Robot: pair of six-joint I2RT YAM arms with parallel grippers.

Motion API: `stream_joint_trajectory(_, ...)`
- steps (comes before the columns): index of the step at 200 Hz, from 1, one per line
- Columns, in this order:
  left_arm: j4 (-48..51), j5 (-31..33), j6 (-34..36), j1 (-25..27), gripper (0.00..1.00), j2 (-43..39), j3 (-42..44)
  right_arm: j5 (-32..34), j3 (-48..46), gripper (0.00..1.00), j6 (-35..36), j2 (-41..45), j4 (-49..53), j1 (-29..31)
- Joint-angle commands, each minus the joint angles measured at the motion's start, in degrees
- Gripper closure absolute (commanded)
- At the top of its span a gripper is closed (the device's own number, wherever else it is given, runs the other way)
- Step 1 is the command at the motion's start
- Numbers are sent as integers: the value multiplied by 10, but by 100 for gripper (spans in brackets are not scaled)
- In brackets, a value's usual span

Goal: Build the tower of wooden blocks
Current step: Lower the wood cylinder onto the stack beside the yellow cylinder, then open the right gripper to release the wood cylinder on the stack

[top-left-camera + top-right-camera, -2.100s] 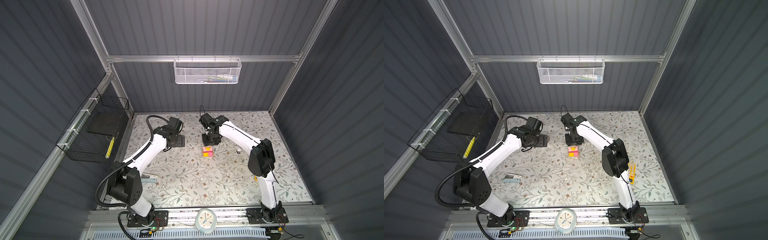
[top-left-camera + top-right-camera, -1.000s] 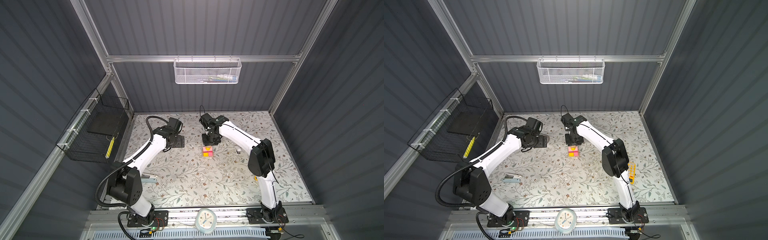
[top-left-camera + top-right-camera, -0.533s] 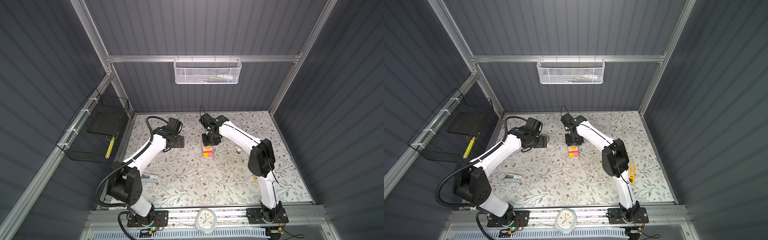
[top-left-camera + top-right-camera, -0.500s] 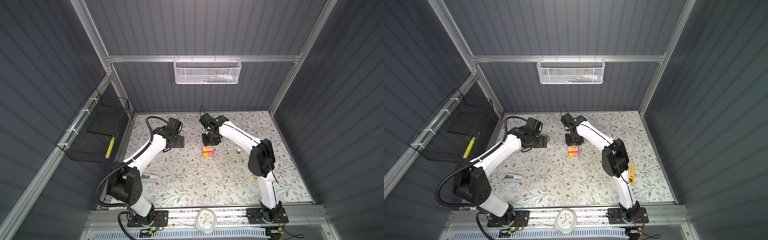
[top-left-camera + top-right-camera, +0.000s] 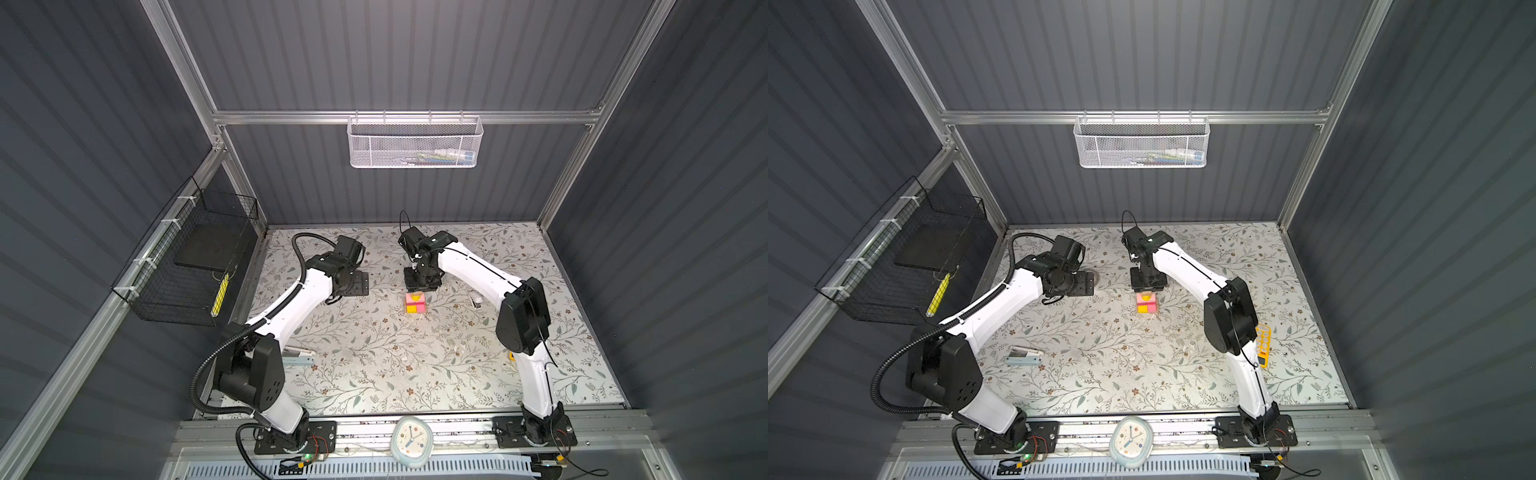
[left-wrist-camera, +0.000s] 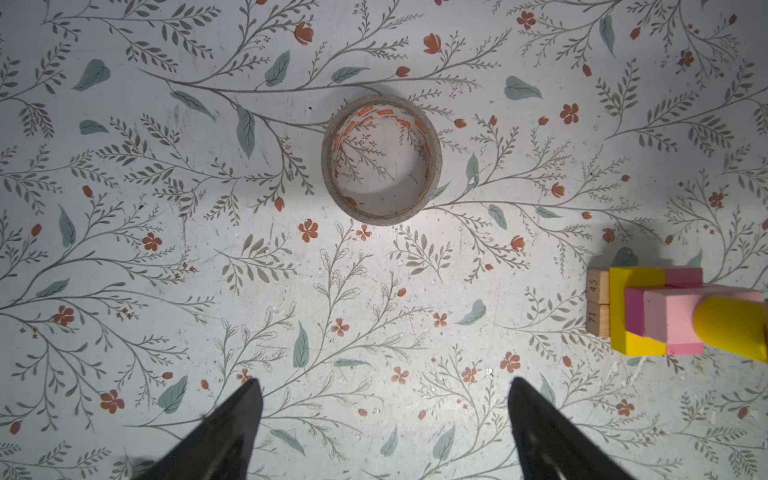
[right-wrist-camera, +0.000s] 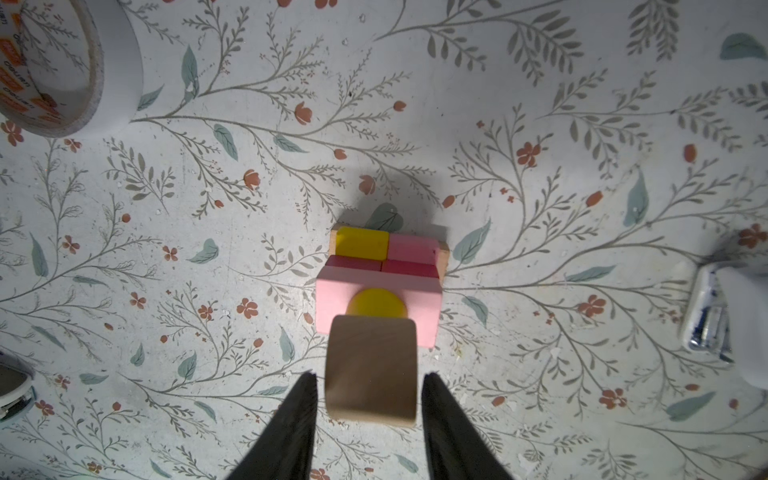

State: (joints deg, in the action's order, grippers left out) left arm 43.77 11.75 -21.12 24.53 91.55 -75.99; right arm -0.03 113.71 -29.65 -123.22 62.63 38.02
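Since the right gripper (image 7: 370, 376) stands slightly spread, the tan block (image 7: 370, 353) between its jaws capping the tower (image 7: 386, 266), placing looks done; next, lift straight clear without nudging.

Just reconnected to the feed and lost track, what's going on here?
The right tool straddles a tan block sitting atop the tower, on its yellow cylinder. Narrow gaps show on both sides, so the tool looks open, not gripping. The left tool hangs wide open and empty above a tape roll, away from the tower.
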Motion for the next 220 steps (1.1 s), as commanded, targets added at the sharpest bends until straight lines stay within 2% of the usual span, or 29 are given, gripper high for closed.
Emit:
stream_joint_trajectory(1, 3, -10, 6, -5, 8, -6, 7, -2, 5, 57, -8, 17, 15, 1)
stream_joint_trajectory(151, -1, -13, 4, -5, 8, -10, 15, -7, -22, 58, -21, 33, 9, 7)
stream_joint_trajectory(191, -1, -15, 3, -5, 8, -13, 16, 4, -26, 55, -21, 40, 12, 7)
stream_joint_trajectory(220, 1, -16, 2, -5, 8, -14, 15, 14, -29, 49, -23, 53, 12, 7)
